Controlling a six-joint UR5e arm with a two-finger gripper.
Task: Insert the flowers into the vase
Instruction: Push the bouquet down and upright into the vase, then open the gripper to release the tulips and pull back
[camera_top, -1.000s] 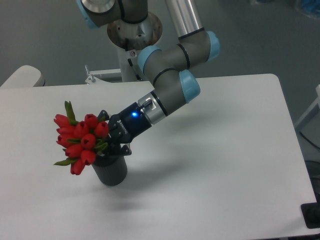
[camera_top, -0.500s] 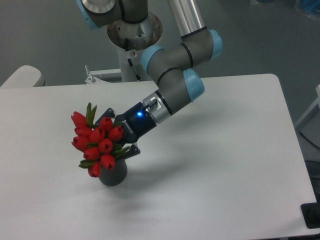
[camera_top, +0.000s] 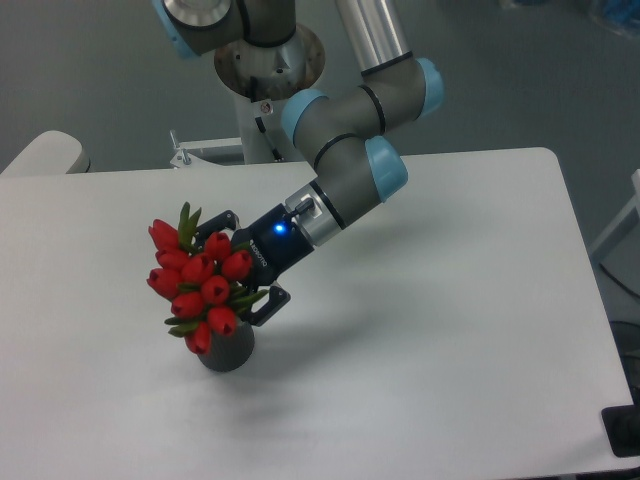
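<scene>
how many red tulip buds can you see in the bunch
10 visible in the flowers, clustered above the vase: two at the upper left, five mid-cluster, three low near the rim. More may be hidden behind, toward the gripper.

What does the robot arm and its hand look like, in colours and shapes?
The arm is made of silver-grey tubes with dark grey rounded joints and light blue end caps. A silver wrist ring leads to a black hand that bears small white lettering, a glowing blue light, and two black fingers. No loose cables show.

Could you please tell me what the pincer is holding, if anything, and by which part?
It looks open: the pincer flanks the red tulip bunch over the dark grey vase; contact is hidden.
</scene>
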